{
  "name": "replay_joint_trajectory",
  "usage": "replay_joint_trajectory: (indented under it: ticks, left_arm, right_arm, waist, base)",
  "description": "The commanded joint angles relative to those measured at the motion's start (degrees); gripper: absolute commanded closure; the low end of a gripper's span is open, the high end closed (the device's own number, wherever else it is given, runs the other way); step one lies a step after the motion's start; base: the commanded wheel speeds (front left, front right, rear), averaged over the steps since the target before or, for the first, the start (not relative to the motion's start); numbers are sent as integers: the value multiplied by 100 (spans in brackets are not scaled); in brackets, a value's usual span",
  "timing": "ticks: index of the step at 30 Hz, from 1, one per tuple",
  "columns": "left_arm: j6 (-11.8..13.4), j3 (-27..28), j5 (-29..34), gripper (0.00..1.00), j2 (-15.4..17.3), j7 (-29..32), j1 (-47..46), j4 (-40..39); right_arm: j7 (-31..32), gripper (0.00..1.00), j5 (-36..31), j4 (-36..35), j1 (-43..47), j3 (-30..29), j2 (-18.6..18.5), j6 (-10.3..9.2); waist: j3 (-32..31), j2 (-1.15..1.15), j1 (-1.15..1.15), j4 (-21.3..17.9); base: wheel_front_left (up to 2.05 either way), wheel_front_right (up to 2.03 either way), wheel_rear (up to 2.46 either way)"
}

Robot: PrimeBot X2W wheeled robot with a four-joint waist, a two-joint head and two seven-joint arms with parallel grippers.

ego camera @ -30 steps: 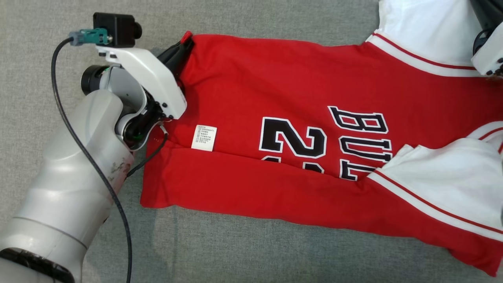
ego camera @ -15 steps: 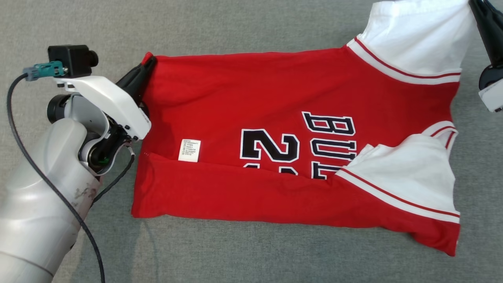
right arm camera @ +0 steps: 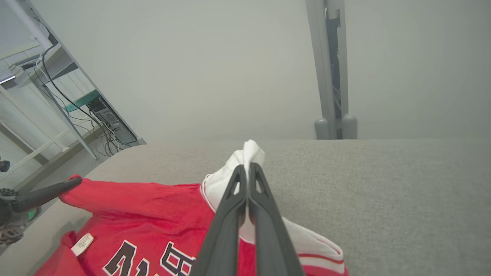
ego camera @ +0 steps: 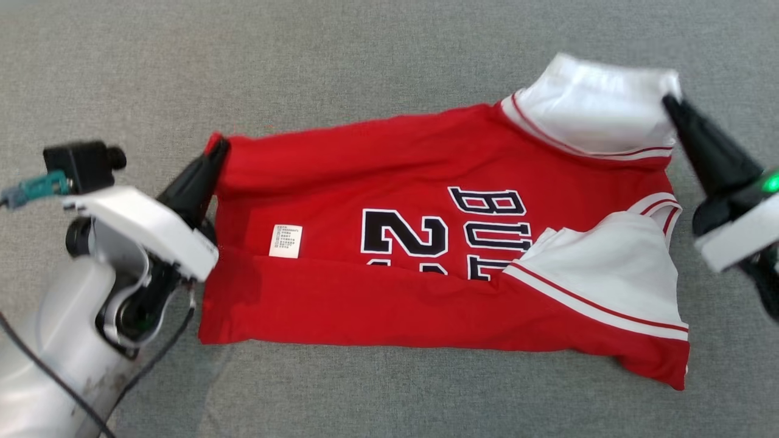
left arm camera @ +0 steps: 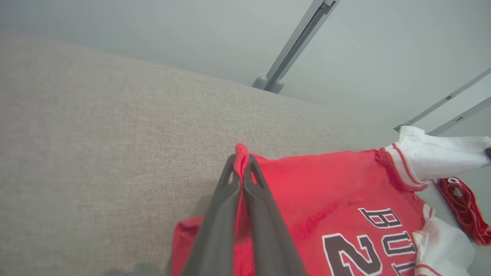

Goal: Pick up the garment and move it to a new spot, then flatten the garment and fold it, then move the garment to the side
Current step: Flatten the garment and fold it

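The garment (ego camera: pixel 389 182) is a red jersey with white sleeves and black lettering, lying partly folded on the grey fabric surface (ego camera: pixel 365 73). My left gripper (ego camera: pixel 218 147) is shut on its far left red corner, which sticks up between the fingers (left arm camera: pixel 241 168). My right gripper (ego camera: pixel 669 100) is shut on the tip of the far white sleeve (right arm camera: pixel 251 150). The far edge of the garment (right arm camera: pixel 145 199) hangs stretched between the two grippers. The near half rests flat, with a white label (ego camera: pixel 286 241) facing up.
Beyond the far edge of the grey surface (right arm camera: pixel 383 184) stand a pale wall and a grey post (right arm camera: pixel 332 76). A metal shelf frame with cables (right arm camera: pixel 76 111) is off to one side. The other arm's dark finger (right arm camera: pixel 42 195) shows at the left of the right wrist view.
The head view has shifted, so the jersey sits lower and more central. Both grippers stay shut on its far corners. The far edge now looks lifted and the right gripper shows more.
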Motion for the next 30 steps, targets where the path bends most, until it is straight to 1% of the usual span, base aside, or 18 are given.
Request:
replay_joint_trajectory:
  ticks: [1, 4, 7, 9, 11, 16, 22, 23, 24, 25, 26, 27, 28, 29, 30]
  left_arm:
    - [81, 66, -101, 100, 116, -28, 281, -224]
    - [275, 189, -303, 100, 294, -97, 805, -677]
    - [423, 307, -482, 100, 433, -151, 1247, -940]
    - [446, 346, -580, 100, 495, -154, 1449, -1072]
    - [504, 395, -647, 100, 562, -179, 1585, -1140]
    - [535, 432, -860, 100, 497, -122, 1771, -1061]
    - [435, 466, -1042, 100, 362, -108, 1827, -698]
    - [424, 473, -1050, 96, 341, -122, 1830, -628]
    - [415, 472, -1077, 80, 313, -134, 1836, -570]
    - [410, 485, -1067, 51, 302, -184, 1835, -528]
    - [426, 524, -1021, 0, 299, -280, 1833, -482]
    - [431, 554, -995, 0, 272, -362, 1837, -439]
    - [427, 568, -939, 0, 238, -486, 1833, -417]
    - [446, 613, -875, 0, 219, -651, 1820, -418]
    - [462, 676, -842, 0, 185, -818, 1821, -427]
  right_arm:
    - [-10, 100, 92, -157, 302, -21, 12, 3]
    - [-29, 100, 165, -357, 886, -126, 15, 3]
    - [-121, 100, 245, -451, 1414, -331, 82, 3]
    - [-150, 100, 221, -495, 1707, -448, 73, 3]
    - [-159, 100, 303, -603, 1963, -547, 148, 3]
    - [-161, 100, 422, -813, 2640, -783, 285, 3]
    - [-128, 100, 374, -750, 3110, -908, 546, 3]
    - [-120, 100, 317, -709, 3157, -919, 564, 3]
    - [-103, 100, 275, -667, 3199, -913, 596, 3]
    - [-83, 100, 292, -638, 3239, -901, 669, 3]
    - [-89, 97, 256, -616, 3258, -907, 708, 3]
    - [-128, 40, 201, -586, 3269, -943, 729, 3]
    - [-177, 10, 170, -548, 3287, -982, 784, 3]
    - [-235, 0, 95, -506, 3300, -1021, 828, 3]
    - [-305, 0, 21, -491, 3290, -1101, 881, 3]
  waist:
    - [-18, 0, 0, -12]
    - [-35, 0, 0, -11]
    - [-55, 0, 0, -16]
    - [-63, 0, 0, -15]
    - [-70, 0, 0, -8]
    - [-105, 0, 0, 1]
    - [-167, 0, 0, -39]
    - [-179, 0, 0, -45]
    - [-191, 0, 0, -48]
    - [-209, 0, 0, -49]
    - [-224, 0, 0, -52]
    - [-234, 0, 0, -57]
    - [-250, 0, 0, -65]
    - [-265, 0, 0, -77]
    - [-282, 0, 0, -93]
  base:
    - [0, 0, 0]
    - [0, 0, 0]
    - [0, 0, 0]
    - [0, 0, 0]
    - [0, 0, 0]
    - [0, 0, 0]
    - [0, 0, 0]
    - [0, 0, 0]
    - [0, 0, 0]
    - [0, 0, 0]
    - [0, 0, 0]
    - [0, 0, 0]
    - [0, 0, 0]
    - [0, 0, 0]
    - [0, 0, 0]
